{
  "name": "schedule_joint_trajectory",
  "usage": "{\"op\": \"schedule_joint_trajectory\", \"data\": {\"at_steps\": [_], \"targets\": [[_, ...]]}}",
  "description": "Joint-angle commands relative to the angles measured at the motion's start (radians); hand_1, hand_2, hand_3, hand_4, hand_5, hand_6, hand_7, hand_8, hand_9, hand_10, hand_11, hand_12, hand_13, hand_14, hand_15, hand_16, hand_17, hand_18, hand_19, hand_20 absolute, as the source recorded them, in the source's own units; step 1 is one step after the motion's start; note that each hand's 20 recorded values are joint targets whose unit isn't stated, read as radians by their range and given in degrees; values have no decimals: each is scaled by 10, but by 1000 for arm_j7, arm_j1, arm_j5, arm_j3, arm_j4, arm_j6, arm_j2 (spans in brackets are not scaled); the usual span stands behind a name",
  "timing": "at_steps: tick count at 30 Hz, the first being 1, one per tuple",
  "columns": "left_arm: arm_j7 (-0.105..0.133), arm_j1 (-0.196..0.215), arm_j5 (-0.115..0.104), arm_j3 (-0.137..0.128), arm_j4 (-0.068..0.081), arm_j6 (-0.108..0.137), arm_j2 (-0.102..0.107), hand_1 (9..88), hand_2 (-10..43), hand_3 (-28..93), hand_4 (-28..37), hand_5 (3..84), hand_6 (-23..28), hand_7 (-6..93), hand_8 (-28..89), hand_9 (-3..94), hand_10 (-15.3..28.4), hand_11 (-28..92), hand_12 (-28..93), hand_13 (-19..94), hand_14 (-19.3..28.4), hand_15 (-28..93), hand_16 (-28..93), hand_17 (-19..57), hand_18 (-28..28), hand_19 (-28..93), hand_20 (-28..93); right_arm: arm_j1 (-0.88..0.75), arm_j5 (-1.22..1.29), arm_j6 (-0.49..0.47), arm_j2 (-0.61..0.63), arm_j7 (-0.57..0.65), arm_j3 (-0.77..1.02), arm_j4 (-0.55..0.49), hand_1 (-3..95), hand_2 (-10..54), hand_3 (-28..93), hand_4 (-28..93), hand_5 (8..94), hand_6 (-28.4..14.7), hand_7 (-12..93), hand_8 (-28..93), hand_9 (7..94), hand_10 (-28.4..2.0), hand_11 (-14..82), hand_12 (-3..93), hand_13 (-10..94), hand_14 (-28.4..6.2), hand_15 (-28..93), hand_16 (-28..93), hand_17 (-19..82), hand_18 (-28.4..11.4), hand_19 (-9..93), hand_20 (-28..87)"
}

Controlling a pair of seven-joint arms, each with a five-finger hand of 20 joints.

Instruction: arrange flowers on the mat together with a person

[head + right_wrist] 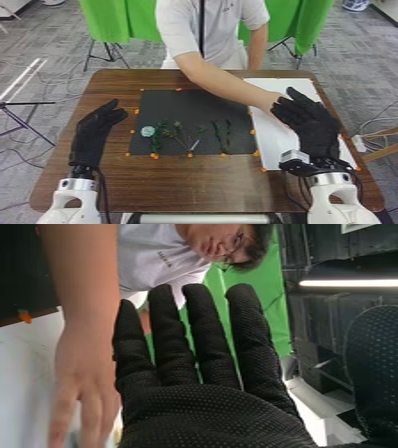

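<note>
The pale blue flower (147, 131) is lying near the left side of the dark mat (191, 112), beside green leafy stems (155, 142). A looser bunch (182, 134) is fanning out in the middle and slim stems (224, 136) are standing apart to its right, so the pieces are probably being spaced out to build a picture. Orange bits (179, 89) are dotting the mat's edges, perhaps marking or holding its outline.

To the right, a white sheet (271, 135) is lying beside the mat. The person's forearm (233, 89) is stretching across to that side, and in the right wrist view the person's hand (84, 394) is pointing its fingers down beside the robot's right hand (306, 120); whether it is holding a flower, I cannot tell. The right hand is holding its fingers straight and slightly spread, thumb well apart, gripping nothing. It is hovering over the sheet, possibly to be ready for a stem. The left hand (99, 120) is waiting over the table's (178, 182) left side, its fingers loosely extended and empty, likely to be leaving the arrangement undisturbed. Behind the person, a green cloth (107, 20) is hanging.
</note>
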Motion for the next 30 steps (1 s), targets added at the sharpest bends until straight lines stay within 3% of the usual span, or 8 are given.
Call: {"op": "schedule_joint_trajectory", "data": {"at_steps": [1,7,15,20,30], "targets": [[-17,-8,-6,8,13,-20,9,236,-48,682,-207,486,45,115,-48,475,138,175,162,367,189,200,44,27,136,63,163,-19,3,1,-1,-4,6,-14,97,45,762,-160,482,-7,104,-75,495,-148,63,139,400,-155,125,216,188,-170,148,300],[-4,-13,-2,7,13,-18,5,236,-47,680,-208,485,44,116,-48,474,137,175,162,367,189,200,44,27,136,63,163,-9,8,16,-2,-10,2,-13,99,47,759,-160,485,-6,107,-75,497,-146,63,140,406,-155,128,219,188,-169,149,301],[-15,18,-11,-12,-1,-10,-3,236,-47,679,-207,486,43,118,-48,475,138,176,162,366,190,199,44,26,136,63,163,-16,6,9,13,9,-11,-15,105,46,757,-160,488,-7,109,-76,496,-147,63,140,410,-155,129,222,189,-169,152,303],[-12,0,-11,-9,3,-9,2,236,-46,679,-207,484,43,117,-48,473,138,175,162,366,190,199,44,26,136,63,163,-11,12,17,16,13,-15,-12,106,45,758,-159,490,-8,109,-76,496,-147,63,140,411,-156,128,223,190,-169,152,303],[-18,11,-13,-17,3,-5,4,236,-46,680,-207,485,45,115,-48,473,138,175,161,366,190,198,44,26,136,63,163,-9,12,18,18,21,-20,-9,109,42,759,-159,489,-7,111,-77,500,-147,64,141,410,-155,128,224,190,-169,152,304]]}}
